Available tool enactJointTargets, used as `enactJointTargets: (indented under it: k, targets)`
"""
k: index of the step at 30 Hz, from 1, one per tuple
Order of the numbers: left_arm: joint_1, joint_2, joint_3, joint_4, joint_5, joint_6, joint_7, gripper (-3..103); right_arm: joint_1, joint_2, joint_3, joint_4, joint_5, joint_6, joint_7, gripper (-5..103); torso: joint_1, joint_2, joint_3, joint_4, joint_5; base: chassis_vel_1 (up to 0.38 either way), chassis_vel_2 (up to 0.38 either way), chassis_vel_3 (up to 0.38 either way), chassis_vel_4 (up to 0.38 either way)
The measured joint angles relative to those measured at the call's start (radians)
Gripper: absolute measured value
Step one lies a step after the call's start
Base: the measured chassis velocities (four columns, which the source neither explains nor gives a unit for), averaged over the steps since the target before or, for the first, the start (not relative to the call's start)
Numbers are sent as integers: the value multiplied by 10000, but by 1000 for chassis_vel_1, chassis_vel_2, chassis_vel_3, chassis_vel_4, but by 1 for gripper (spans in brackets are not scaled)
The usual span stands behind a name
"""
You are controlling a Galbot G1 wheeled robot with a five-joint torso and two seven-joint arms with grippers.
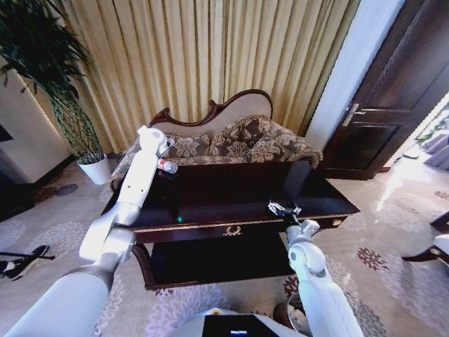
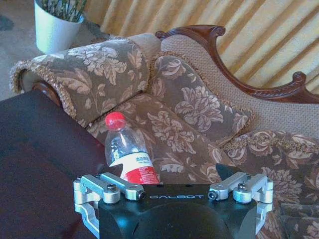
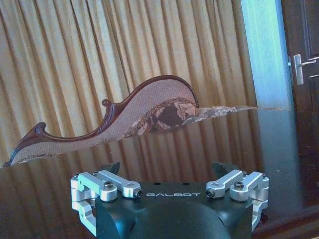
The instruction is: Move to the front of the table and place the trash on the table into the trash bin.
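Reaching across the far left corner of the dark tabletop (image 1: 231,193), the left gripper (image 2: 172,186) has its jaws spread wide near the clear bottle (image 2: 130,159) with red cap and red label, without visibly closing on it. Just behind the bottle sits a floral sofa (image 1: 238,144), with a white potted plant (image 1: 95,168) beyond. The right gripper (image 1: 284,208) rests low near the tabletop's front right edge, jaws parted and holding nothing.
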Motion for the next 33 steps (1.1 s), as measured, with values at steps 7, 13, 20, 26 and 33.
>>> enactJointTargets:
  k: [7,13,20,26,33]
  targets:
    - [136,364,250,-557,199,222,486,100,52,-72,185,883,387,-306,66,100,4,-12,12,-3,37,0,0,0,0]
    - [265,485,304,-740,207,303,522,100,319,-577,469,2459,1074,-962,67,100,5,-7,4,6,10,0,0,0,0]
    - [494,684,254,-848,40,335,462,100,647,-972,532,3098,1513,-1353,55,100,2,-4,1,3,6,0,0,0,0]
    - [599,946,206,-829,-102,344,453,100,1274,-1526,503,2762,2015,-1536,45,100,2,-3,1,7,5,0,0,0,0]
    - [548,964,-36,-561,-257,347,505,100,1850,-2275,460,2358,2436,-1659,38,100,3,-1,1,5,5,0,0,0,0]
